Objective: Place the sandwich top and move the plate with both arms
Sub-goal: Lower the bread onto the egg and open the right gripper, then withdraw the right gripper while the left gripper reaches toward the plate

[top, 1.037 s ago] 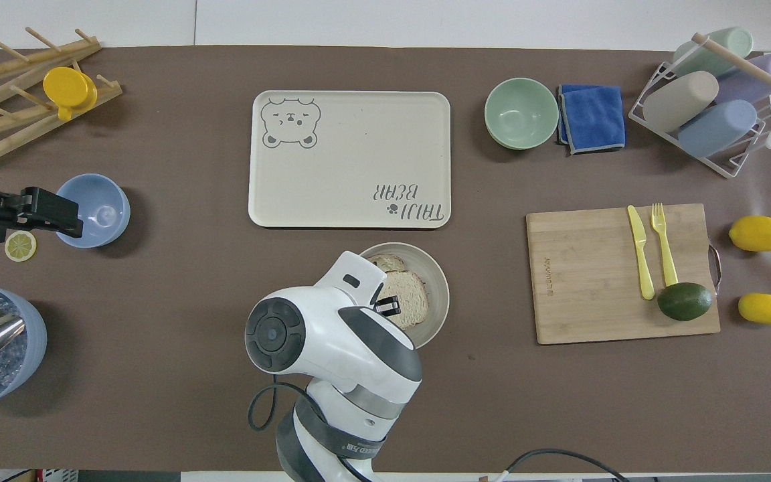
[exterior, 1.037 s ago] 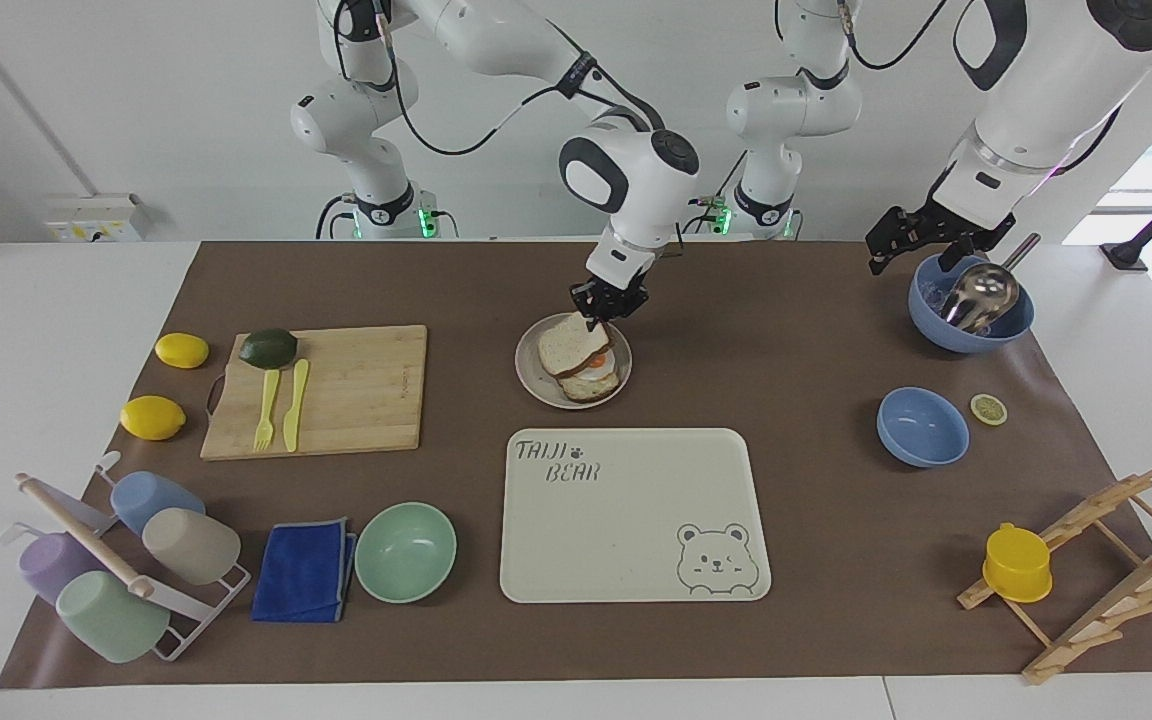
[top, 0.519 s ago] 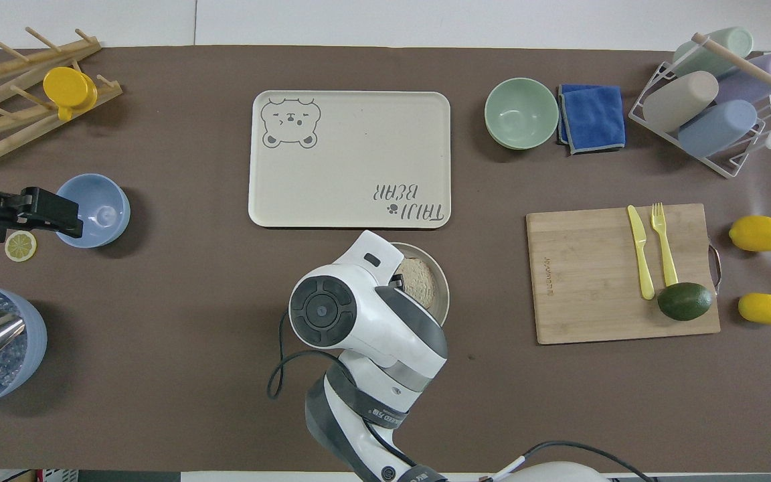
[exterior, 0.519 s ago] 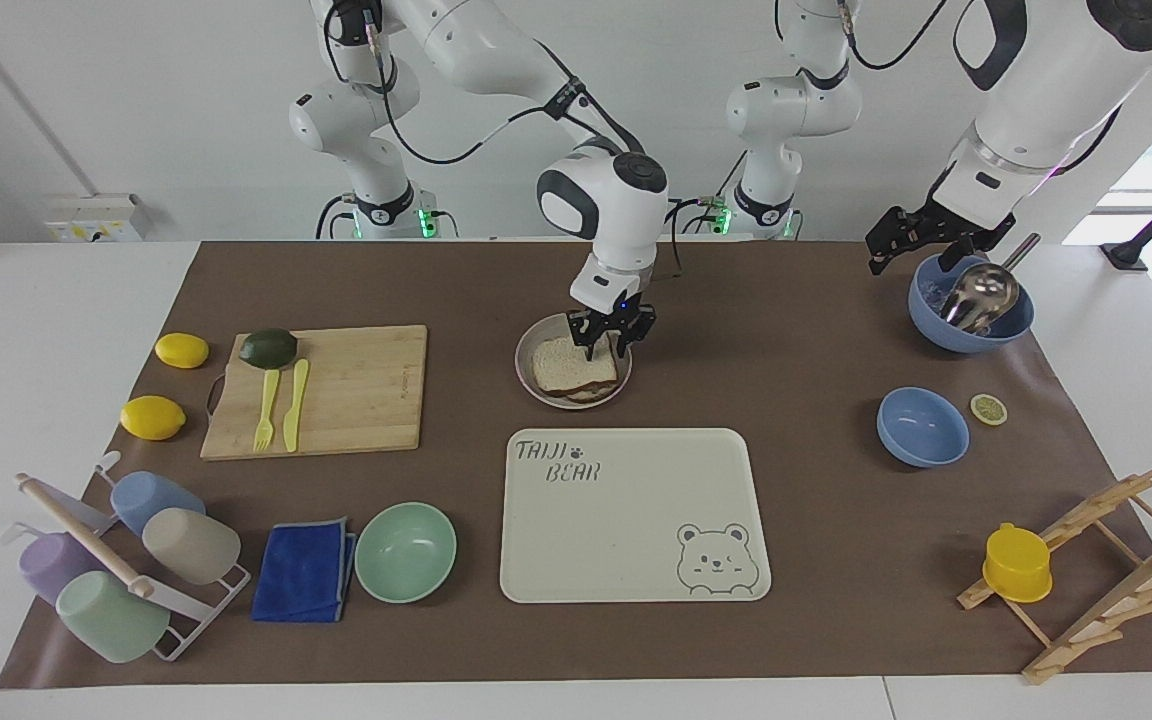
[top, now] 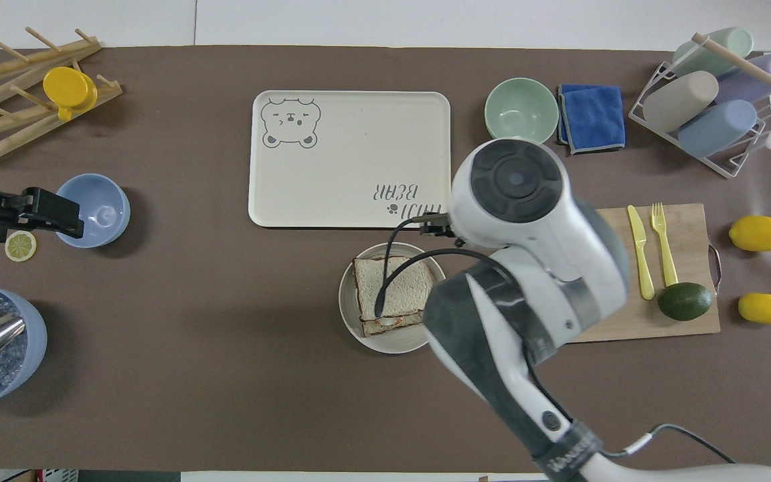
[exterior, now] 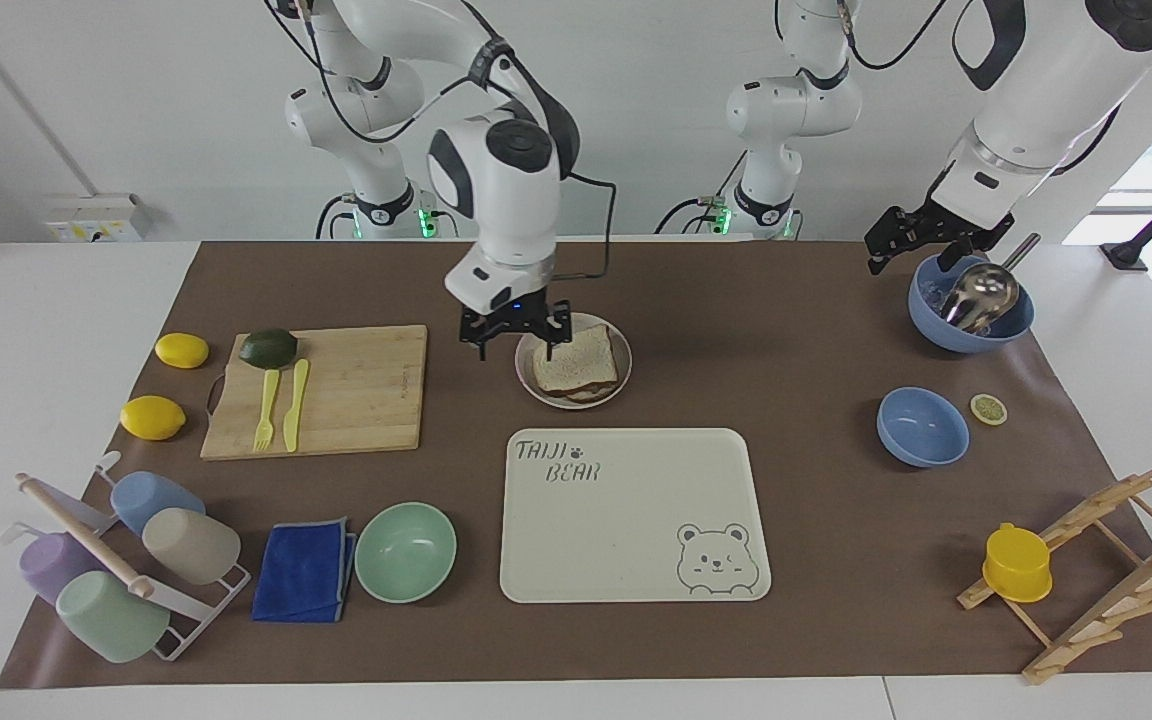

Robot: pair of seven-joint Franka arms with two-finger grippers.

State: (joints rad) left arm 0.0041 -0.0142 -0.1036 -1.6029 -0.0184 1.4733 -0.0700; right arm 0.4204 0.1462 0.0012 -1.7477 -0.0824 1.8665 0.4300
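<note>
Two bread slices sit stacked on the plate (exterior: 526, 378), the sandwich top (exterior: 577, 359) lying flat over the toast (top: 385, 326) beneath, mid-table and nearer the robots than the bear tray (exterior: 634, 515). The right gripper (exterior: 515, 337) hangs fingers spread wide and empty above the plate's edge toward the cutting board (exterior: 356, 390), one fingertip over the rim. The left gripper (exterior: 894, 240) waits over the mat beside the blue bowl holding a metal scoop (exterior: 976, 296), at the left arm's end of the table; its fingers are parted wide.
</note>
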